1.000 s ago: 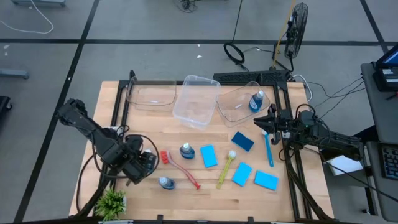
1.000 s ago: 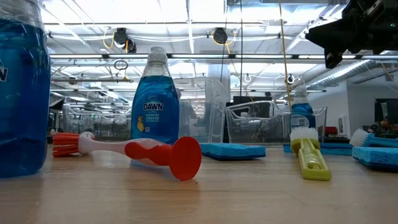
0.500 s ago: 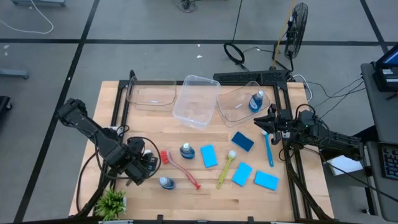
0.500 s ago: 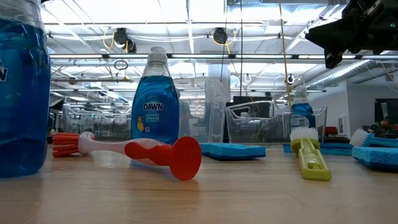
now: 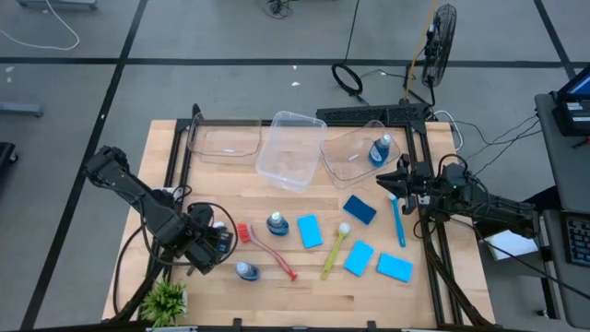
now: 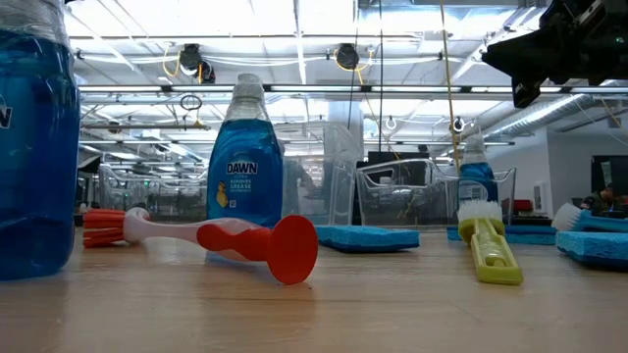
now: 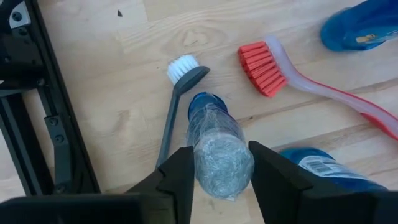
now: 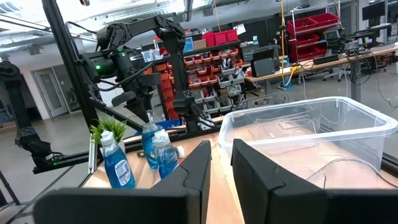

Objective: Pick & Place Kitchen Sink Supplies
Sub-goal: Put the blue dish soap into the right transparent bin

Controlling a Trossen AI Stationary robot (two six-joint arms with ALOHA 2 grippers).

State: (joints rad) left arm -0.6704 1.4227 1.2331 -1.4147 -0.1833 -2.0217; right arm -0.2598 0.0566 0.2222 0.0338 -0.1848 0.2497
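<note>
**Left jaws on a bottle, one already binned**

Left gripper (image 7: 221, 180) at the bench's (image 5: 277, 295) front-left, jaws hugging a clear soap bottle (image 7: 217, 149) beside the grey brush (image 7: 177, 102); right gripper (image 5: 395, 180) waits near the bins, jaws nearly clenched, holding nothing; rightmost clear bin (image 5: 346, 157) has one blue bottle (image 5: 379, 150); middle bin (image 5: 288, 148) looks bare.

Pale, matt wooden table (image 5: 304, 286) carries glossy clear plastic bottles (image 6: 244, 167), soft-looking blue sponges (image 5: 310, 231) and smooth plastic brushes (image 6: 211, 238).
</note>
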